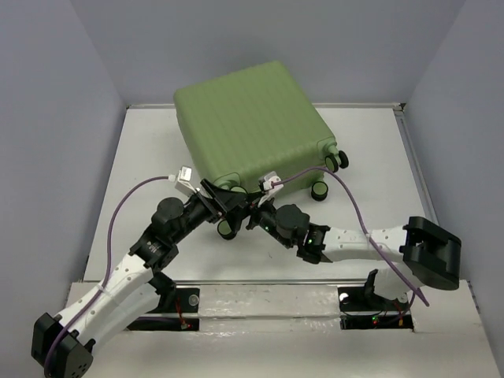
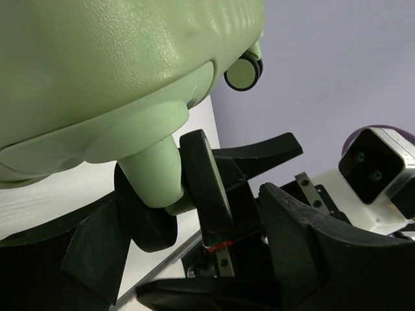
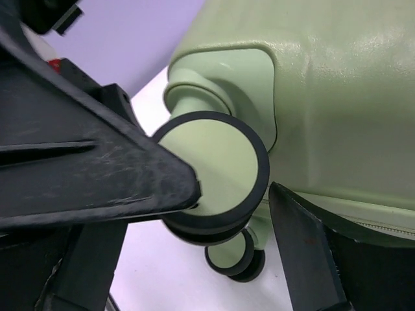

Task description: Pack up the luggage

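Note:
The luggage (image 1: 252, 126) is a closed light-green ribbed suitcase lying on the white table, its wheeled end toward the arms. My left gripper (image 1: 223, 201) is open at its near-left corner, and its fingers (image 2: 311, 246) straddle a black caster wheel (image 2: 204, 184) on its green stem. My right gripper (image 1: 256, 211) is open just right of it. A green-hubbed wheel (image 3: 214, 162) sits between its fingers (image 3: 305, 246), with the left finger overlapping the wheel's face. The lining and any contents are hidden.
Another wheel (image 1: 228, 229) lies on the table below the grippers, and two more (image 1: 320, 190) stick out at the suitcase's right corner. The two grippers are very close together. Grey walls enclose the table (image 1: 394, 157). Purple cables arc over both arms.

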